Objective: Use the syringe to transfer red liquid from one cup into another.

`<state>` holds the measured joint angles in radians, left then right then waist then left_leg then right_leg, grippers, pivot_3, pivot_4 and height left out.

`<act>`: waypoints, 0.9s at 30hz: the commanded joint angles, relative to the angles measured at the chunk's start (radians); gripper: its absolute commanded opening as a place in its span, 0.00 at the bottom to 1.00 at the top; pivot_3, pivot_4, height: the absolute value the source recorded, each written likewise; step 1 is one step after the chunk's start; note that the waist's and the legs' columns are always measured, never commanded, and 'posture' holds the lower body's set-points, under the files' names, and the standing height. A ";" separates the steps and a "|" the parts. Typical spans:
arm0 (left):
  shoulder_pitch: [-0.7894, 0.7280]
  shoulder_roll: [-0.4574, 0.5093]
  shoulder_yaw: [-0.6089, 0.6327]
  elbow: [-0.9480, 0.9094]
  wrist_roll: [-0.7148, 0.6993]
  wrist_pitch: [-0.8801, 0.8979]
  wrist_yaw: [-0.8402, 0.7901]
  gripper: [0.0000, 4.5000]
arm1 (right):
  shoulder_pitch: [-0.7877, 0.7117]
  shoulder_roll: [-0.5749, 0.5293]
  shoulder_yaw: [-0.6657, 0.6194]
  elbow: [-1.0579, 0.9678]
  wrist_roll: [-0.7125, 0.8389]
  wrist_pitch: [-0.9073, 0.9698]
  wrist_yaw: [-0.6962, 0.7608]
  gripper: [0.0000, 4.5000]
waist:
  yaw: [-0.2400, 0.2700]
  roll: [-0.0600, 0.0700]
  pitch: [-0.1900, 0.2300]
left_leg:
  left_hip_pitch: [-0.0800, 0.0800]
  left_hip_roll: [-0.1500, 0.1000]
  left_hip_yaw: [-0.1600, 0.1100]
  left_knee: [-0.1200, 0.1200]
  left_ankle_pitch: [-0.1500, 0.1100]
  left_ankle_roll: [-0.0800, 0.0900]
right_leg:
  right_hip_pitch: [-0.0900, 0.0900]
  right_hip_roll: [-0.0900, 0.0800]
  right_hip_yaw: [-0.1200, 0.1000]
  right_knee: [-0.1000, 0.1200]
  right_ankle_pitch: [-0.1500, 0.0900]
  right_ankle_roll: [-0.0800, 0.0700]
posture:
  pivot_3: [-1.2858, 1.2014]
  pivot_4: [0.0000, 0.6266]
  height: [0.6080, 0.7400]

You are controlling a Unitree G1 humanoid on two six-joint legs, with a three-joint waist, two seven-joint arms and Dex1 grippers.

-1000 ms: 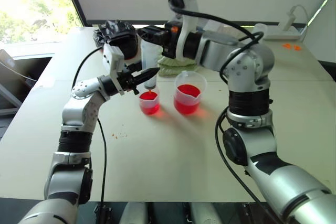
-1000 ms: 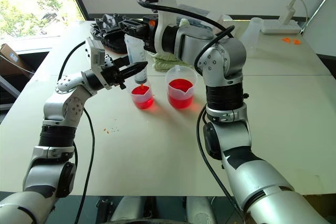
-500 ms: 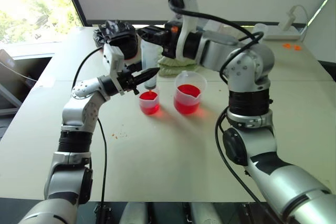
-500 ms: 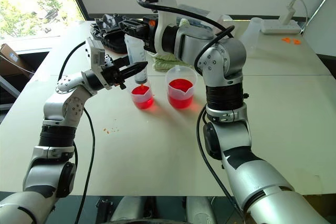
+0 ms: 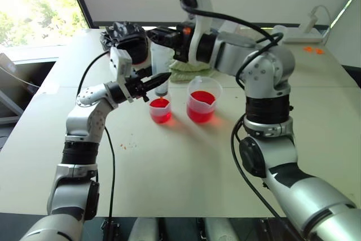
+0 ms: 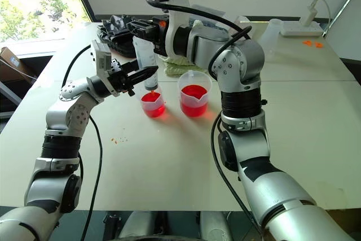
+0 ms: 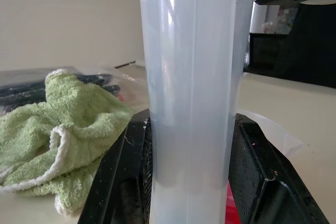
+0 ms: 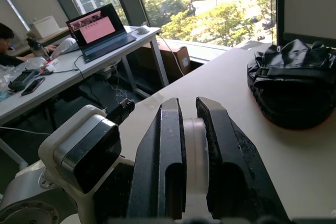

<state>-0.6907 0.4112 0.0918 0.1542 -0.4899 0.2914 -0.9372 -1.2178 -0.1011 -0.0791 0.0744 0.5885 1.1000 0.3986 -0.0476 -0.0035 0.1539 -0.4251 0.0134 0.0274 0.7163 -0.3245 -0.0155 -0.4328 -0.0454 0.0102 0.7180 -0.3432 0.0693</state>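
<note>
The syringe [image 5: 162,63] stands upright, its red-stained tip just above the smaller cup [image 5: 161,111]. That cup holds red liquid [image 5: 161,117]. My left gripper [image 5: 160,80] is shut on the lower barrel, and in the left wrist view its black fingers [image 7: 123,177] clamp the clear tube [image 7: 191,103] from both sides. My right gripper [image 5: 159,36] comes in from above and is shut on the white plunger [image 8: 194,156] at the syringe's top. The larger cup [image 5: 203,103], about half full of red liquid, stands just right of the smaller one.
A green towel [image 5: 189,71] lies behind the cups and a black bag [image 5: 125,36] sits at the table's far left. A white power strip [image 5: 304,33] and small orange bits [image 5: 313,50] lie at the far right. A desk with a laptop [image 8: 100,30] stands beyond the table.
</note>
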 commanded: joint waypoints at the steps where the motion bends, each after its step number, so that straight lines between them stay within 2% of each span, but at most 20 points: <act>1: -0.048 0.016 0.050 -0.021 0.001 -0.026 0.054 0.31 | -0.019 0.036 0.045 -0.014 0.057 0.037 0.065 0.21 | 0.000 0.000 0.000 | 0.000 0.000 0.000 0.000 0.000 0.000 | 0.000 0.000 0.000 0.000 0.000 0.000 | 0.52 0.24 0.78; 2: -0.043 0.016 0.048 -0.024 0.002 -0.028 0.053 0.31 | -0.025 0.034 0.041 -0.008 0.052 0.034 0.061 0.28 | -0.001 0.000 0.000 | 0.000 0.000 0.000 0.000 0.000 0.000 | 0.000 0.000 0.000 0.000 0.000 0.000 | 0.52 0.24 0.78; 3: -0.040 0.016 0.048 -0.026 0.002 -0.028 0.054 0.31 | -0.029 0.032 0.035 -0.001 0.047 0.032 0.057 0.39 | -0.001 0.000 0.000 | 0.000 0.000 0.000 0.000 0.000 0.000 | 0.000 0.000 0.000 0.000 0.000 0.000 | 0.52 0.24 0.78; 12: -0.021 0.018 0.047 -0.045 -0.002 -0.024 0.063 0.31 | -0.065 -0.027 -0.037 0.031 0.044 0.019 0.052 0.39 | 0.000 0.000 0.000 | 0.000 0.000 0.000 0.000 0.000 0.000 | 0.000 0.000 0.000 0.000 0.000 0.000 | 0.52 0.24 0.78; 19: -0.014 0.017 0.053 -0.069 -0.019 -0.010 0.083 0.31 | -0.109 -0.105 -0.146 0.092 0.074 0.016 0.029 0.39 | 0.001 0.000 0.000 | 0.000 0.000 0.000 0.000 0.000 0.000 | 0.000 0.000 0.000 0.000 0.000 0.000 | 0.52 0.24 0.78; 24: -0.018 0.011 0.081 -0.103 -0.074 0.052 0.124 0.31 | -0.086 -0.164 -0.195 0.079 0.106 0.036 0.005 0.39 | 0.001 0.000 0.000 | 0.000 0.000 0.000 0.000 0.000 0.000 | 0.000 0.000 0.000 0.000 0.000 0.000 | 0.52 0.24 0.78; 27: -0.045 -0.014 0.132 -0.113 -0.176 0.174 0.204 0.31 | -0.060 -0.188 -0.199 0.067 0.108 0.040 -0.014 0.39 | 0.004 0.000 0.000 | 0.000 0.000 0.000 0.000 0.000 0.000 | 0.000 0.000 0.000 0.000 0.000 0.000 | 0.52 0.24 0.78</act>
<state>-0.7051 0.3965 0.1589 0.0844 -0.5948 0.4133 -0.7762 -1.2772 -0.2628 -0.2288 0.1781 0.6969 1.1565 0.4037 -0.0431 -0.0035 0.1539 -0.4254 0.0133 0.0270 0.7163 -0.3245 -0.0155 -0.4327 -0.0459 0.0102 0.7180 -0.3431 0.0693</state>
